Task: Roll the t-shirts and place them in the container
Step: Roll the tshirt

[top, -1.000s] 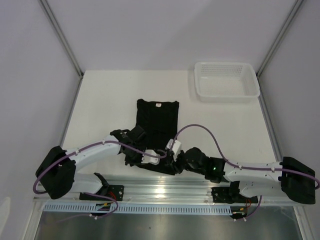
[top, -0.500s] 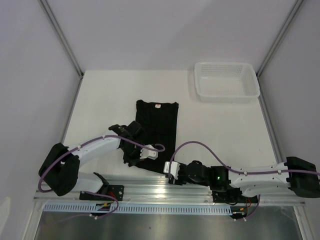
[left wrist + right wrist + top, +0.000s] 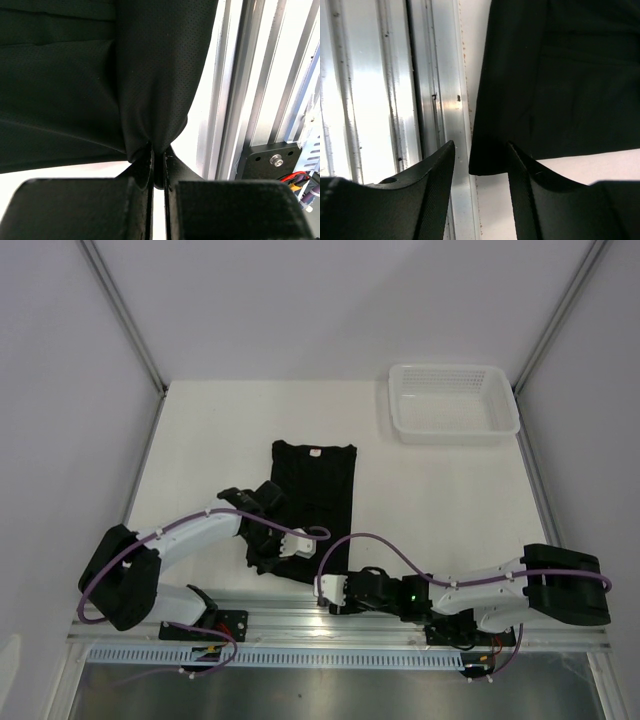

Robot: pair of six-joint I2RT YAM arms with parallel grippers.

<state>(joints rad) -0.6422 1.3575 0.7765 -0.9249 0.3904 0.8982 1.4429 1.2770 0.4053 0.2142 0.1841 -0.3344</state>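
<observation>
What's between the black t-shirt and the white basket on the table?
Only bare white tabletop; the top view shows nothing lying between the t-shirt and the mesh basket.

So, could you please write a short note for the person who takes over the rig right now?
Left claw: shut on the t-shirt's near hem.
Right claw: open at the hem's other corner, holding nothing.
T-shirt: on the table, folded to a narrow strip, label at the far end; basket far right.
Done: narrow fold. Left: roll only just started; probably grip with the right, then roll toward the label.
</observation>
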